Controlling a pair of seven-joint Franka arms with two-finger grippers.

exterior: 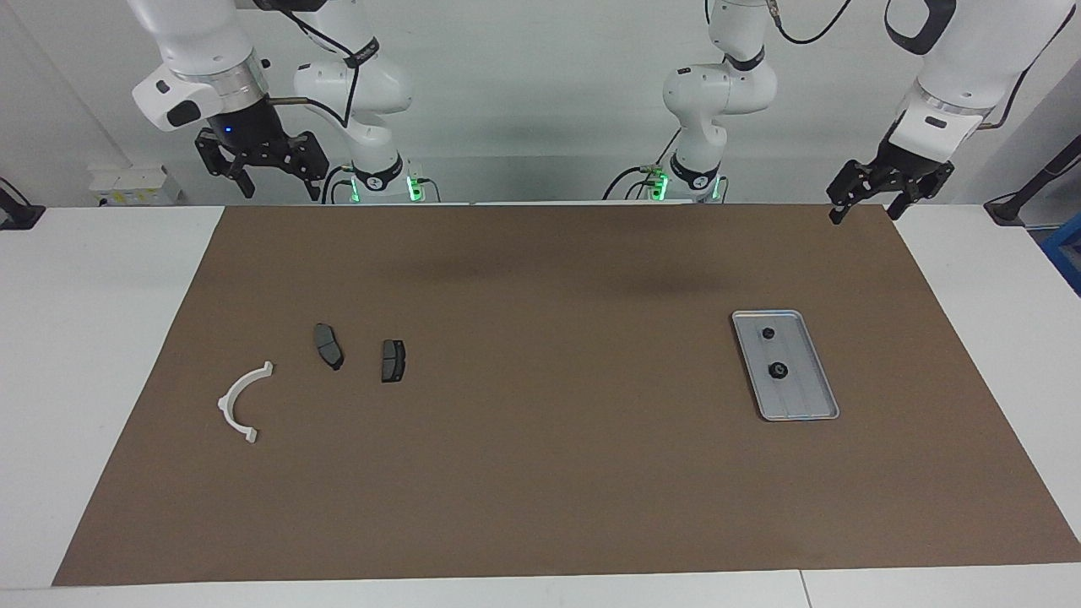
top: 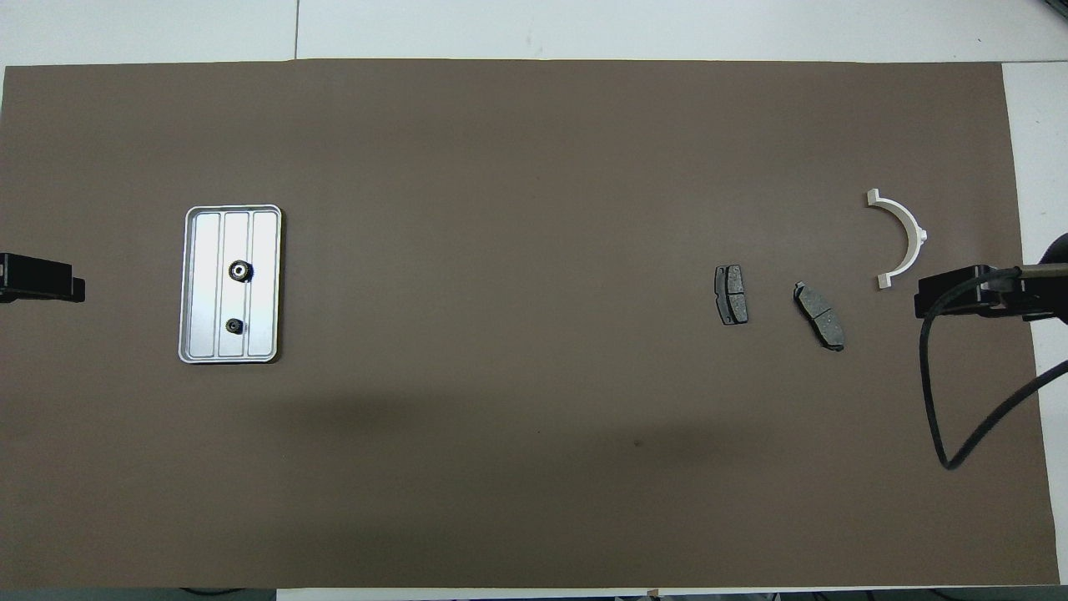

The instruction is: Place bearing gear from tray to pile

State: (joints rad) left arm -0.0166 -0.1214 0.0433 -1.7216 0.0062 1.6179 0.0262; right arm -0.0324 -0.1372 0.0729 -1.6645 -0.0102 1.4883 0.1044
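1. Brown rectangular paper mat (exterior: pixel 540 473), covering most of the table; we take the tray below as our landmark.

2. Flat silver-grey rectangular metal tray (exterior: pixel 812 397) with raised rim and lengthwise grooves, lying toward the left arm's end of the mat, its long axis running roughly away from the robots.

3. Left gripper (exterior: pixel 874 198), raised over the mat's left end, about midway between front and back, with the tray level beside it, toward the table's middle; jaws apart, holding nothing. We judge this arm much the nearer to the tray, so the pick falls to it.

4. Right gripper (exterior: pixel 272 173), waiting raised over the right arm's end, well apart from the tray; jaws apart, empty.

5. White semicircular plastic arc (exterior: pixel 243 401), the pile's piece farthest from the tray.

6. Two dark grey brake-pad-shaped pieces (exterior: pixel 328 345), between arc and tray, still well apart from the tray.

7. Two small black round gears in the tray: the larger toothed bearing gear (exterior: pixel 777 370) at mid-tray, the smaller (exterior: pixel 768 333) nearer the robots. Neither has yet been moved.
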